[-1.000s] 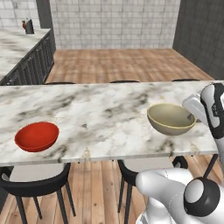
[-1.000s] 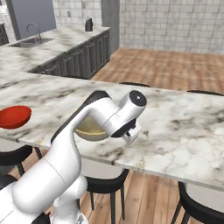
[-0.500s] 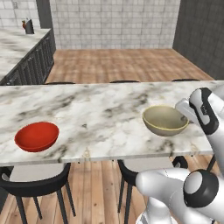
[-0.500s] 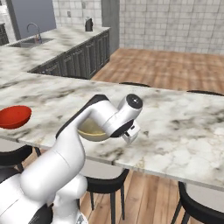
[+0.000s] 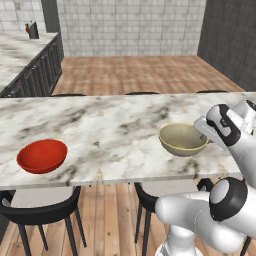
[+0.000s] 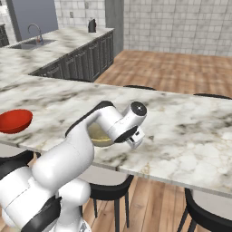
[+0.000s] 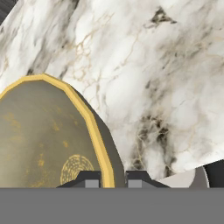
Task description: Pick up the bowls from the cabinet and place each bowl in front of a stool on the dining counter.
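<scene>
Placement of the tan-olive bowl (image 5: 182,139) is judged the step in hand: it is pinched at its 3 o'clock rim by the closed claw (image 7: 113,176), low over the counter (image 5: 110,130). It is best settled flat above the stool (image 5: 160,192) before release, well apart from the red bowl (image 5: 42,155) at 9 o'clock.

Kitchen room ahead of us

We see a wooden plank floor (image 5: 135,75), a grey tiled far wall (image 5: 130,25), a dark wall (image 5: 230,35) at right, and at left a marble worktop (image 6: 50,45) with sink faucet (image 6: 34,31) over dark drawers (image 6: 86,61).
</scene>
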